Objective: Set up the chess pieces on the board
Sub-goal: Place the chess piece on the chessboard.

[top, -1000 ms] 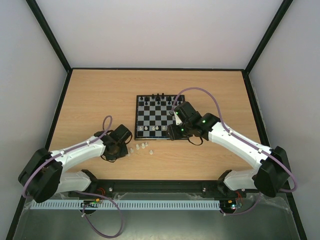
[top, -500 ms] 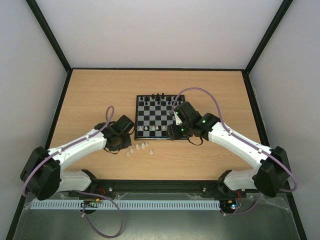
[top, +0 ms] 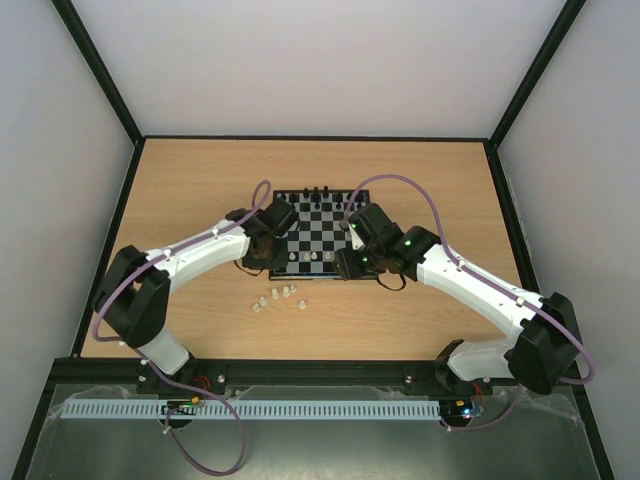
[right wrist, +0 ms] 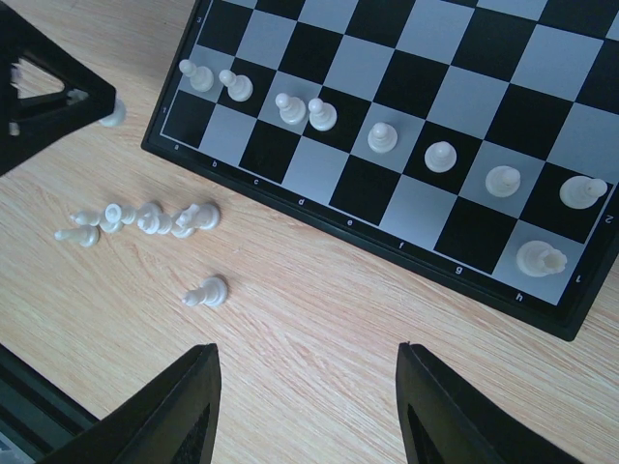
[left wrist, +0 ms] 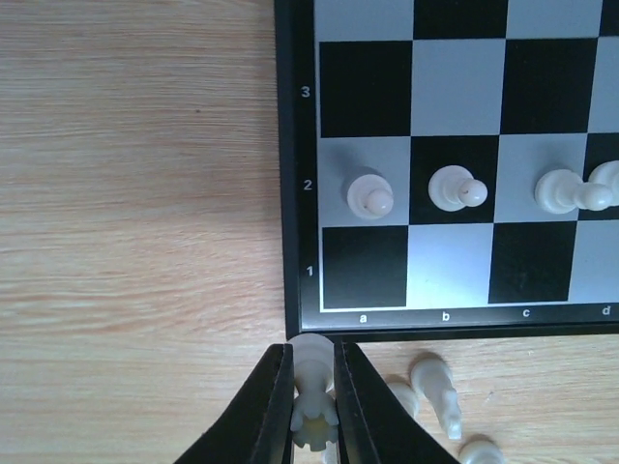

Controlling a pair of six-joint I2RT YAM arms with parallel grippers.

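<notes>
From above, the left gripper (top: 263, 262) is seen to have been swung, within the last second, from the wooden table (top: 180, 200) beside the loose whitish translucent chess pieces (top: 280, 296) to the near left corner of the small black-and-pale checkered board (top: 315, 225). The right gripper (top: 348, 266) is unmoved over the board's near right corner. The pick is therefore judged done, and the carry to a back-row square under way. The far row is filled with tiny black chess figures (top: 315, 192). Ample bare wood is left on the table's left side, and the two arms are kept well apart.

In the left wrist view, the jaws are closed on one whitish piece (left wrist: 311, 387), its kind not to be told. It is held just outside the black border of the board (left wrist: 290, 193), by the corner marked a and 1. That corner square is bare, as is the first row as far as is shown. A whitish pawn (left wrist: 370, 196) is stood on the square just beyond, so little room is judged to be allowed on that side. More loose pieces are seen lying near the fingers.

In the right wrist view, the jaws of the right gripper (right wrist: 308, 353) are stood wide apart with only bare wood between them, and nothing is held. Eight pawns are lined along the second row, and a single piece (right wrist: 540, 258) is set at the first row's other end. The rest of that row is open.
</notes>
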